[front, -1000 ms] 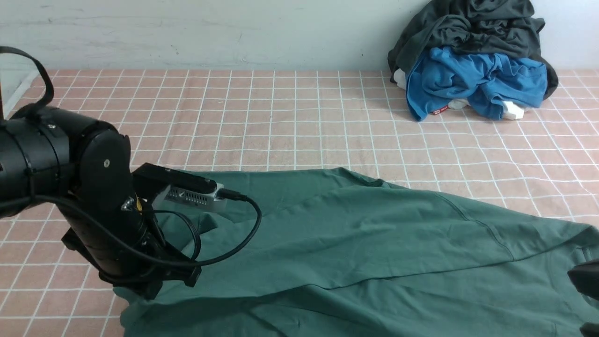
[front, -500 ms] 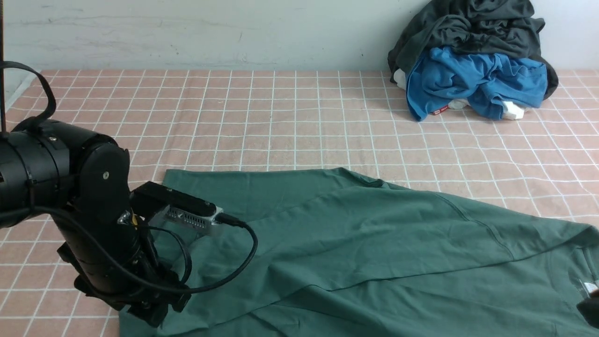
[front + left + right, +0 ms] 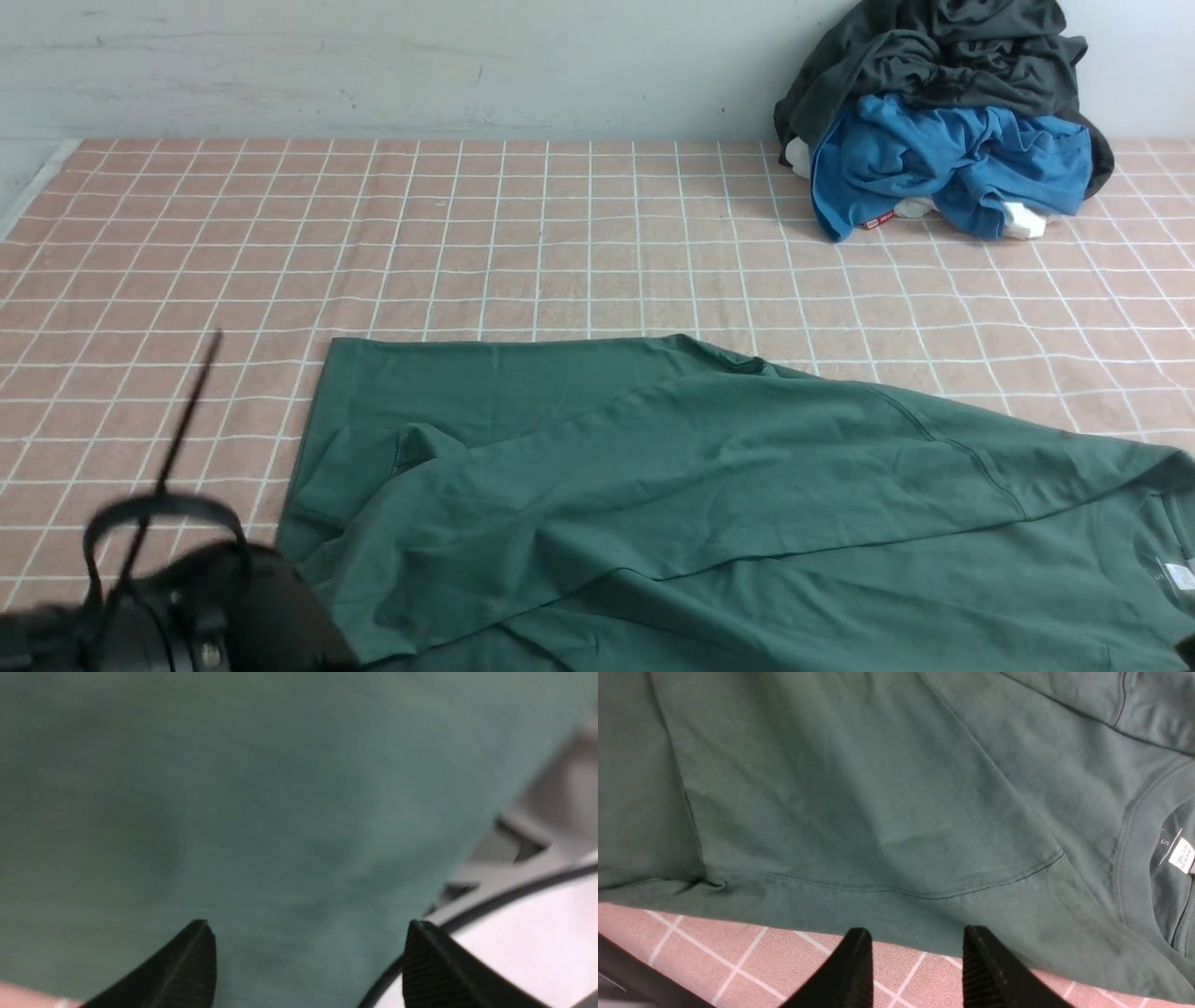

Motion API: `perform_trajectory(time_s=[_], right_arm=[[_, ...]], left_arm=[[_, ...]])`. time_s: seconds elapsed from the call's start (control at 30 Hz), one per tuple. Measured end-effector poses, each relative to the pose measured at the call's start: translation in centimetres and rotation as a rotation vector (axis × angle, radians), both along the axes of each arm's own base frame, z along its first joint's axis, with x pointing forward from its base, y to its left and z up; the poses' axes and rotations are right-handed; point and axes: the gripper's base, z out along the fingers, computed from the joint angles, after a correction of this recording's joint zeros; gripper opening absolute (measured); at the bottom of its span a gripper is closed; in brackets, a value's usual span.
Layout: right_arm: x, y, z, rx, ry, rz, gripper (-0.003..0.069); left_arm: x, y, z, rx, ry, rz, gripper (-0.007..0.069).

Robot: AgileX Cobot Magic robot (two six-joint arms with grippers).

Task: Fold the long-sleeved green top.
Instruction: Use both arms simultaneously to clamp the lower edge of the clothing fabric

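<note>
top [image 3: 709,495] near, clothes pile [image 3: 943,121] far right

The left pincer [image 3: 308,927] released the green top [image 3: 709,485] and withdrew.

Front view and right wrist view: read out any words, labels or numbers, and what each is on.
"S": printed inside the neck of the dark green cotton sweatshirt, beside its small white neck label.
Too small to read: the print on that label.
Too blurred to read: the small red tag on the crumpled bright blue garment.
</note>
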Motion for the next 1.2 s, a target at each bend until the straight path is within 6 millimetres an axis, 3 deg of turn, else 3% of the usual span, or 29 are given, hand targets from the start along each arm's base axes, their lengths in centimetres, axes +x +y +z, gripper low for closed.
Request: perform_trajectory(time_s=[0.1,0.33,0.53,0.87,1.07,1.1,1.13,1.2], right_arm=[[0.0,0.0,0.0,0.003,0.002,0.000,0.0263],[0.1,0.1,0.1,0.006,-0.015,0.021,0.0263],[0.1,0.2,0.1,0.011,-0.021,0.022,0.0263],[0.1,0.2,0.1,0.012,-0.021,0.022,0.0264],[0.1,0.2,0.1,0.012,-0.022,0.022,0.0264],[0.1,0.2,0.1,0.012,-0.022,0.022,0.0264],[0.1,0.2,0.1,0.012,-0.022,0.022,0.0264],[0.1,0.2,0.1,0.012,-0.022,0.022,0.0264]], left_arm=[[-1.8,-0.3,-0.9,0.001,-0.008,-0.098,0.0493],[-3.9,-0.7,-2.5,-0.027,-0.032,-0.214,0.0493],[-3.8,-0.8,-3.0,0.022,-0.049,-0.222,0.0493],[-2.9,-0.8,-3.3,0.100,-0.171,-0.055,0.0477],[-3.0,-0.9,-2.8,0.090,-0.169,0.004,0.0401],[-3.1,-0.9,-2.6,0.082,-0.163,0.019,0.0335],[-3.1,-0.9,-2.5,0.082,-0.162,0.020,0.0326],[-2.1,-0.8,-1.8,0.069,-0.255,-0.040,0.0227]])
